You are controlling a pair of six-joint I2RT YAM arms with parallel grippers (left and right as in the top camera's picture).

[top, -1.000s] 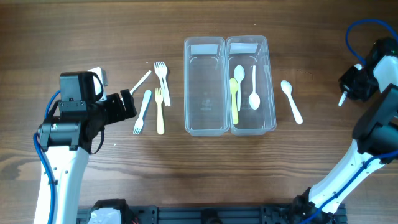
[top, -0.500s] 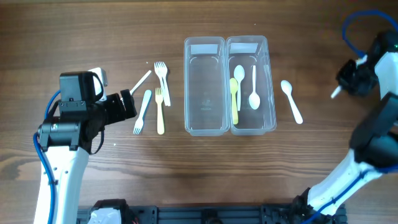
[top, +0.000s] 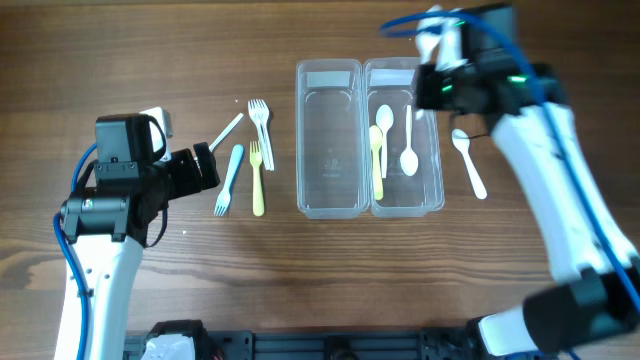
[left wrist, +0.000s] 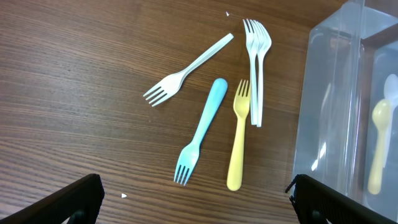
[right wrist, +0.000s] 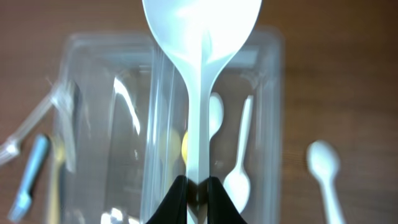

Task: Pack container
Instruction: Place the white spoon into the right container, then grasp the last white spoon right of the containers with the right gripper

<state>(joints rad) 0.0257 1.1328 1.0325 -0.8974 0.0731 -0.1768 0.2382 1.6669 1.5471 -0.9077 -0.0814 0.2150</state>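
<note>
Overhead and wrist views of a container-packing setup on a wooden table point(top: 150, 40). The right gripper point(right wrist: 198, 188) is pressed together on the handle of a white spoon point(right wrist: 200, 93), bowl pointing away from the fingers. The spoon hangs above two clear containers, its handle crossing the view near their shared wall; this view is blurred. In the overhead view the right arm reaches over the far end of the right container point(top: 437, 140). That container holds a yellow spoon point(top: 376, 160) and two white ones: a spoon with its bowl at the far end point(top: 385, 120) and a spoon with its bowl at the near end point(top: 408, 155). The left container point(top: 300, 140), touching it side by side, holds no cutlery. A stray spoon point(top: 468, 162) lies on the table just beside the right container's outer wall. The left gripper point(left wrist: 196, 202) is spread wide and grips nothing, hovering over the forks left of the containers: a blue fork point(left wrist: 202, 129), a yellow fork point(left wrist: 238, 144), a single white fork point(left wrist: 186, 70) and a stacked pair of white forks point(left wrist: 257, 71).
</note>
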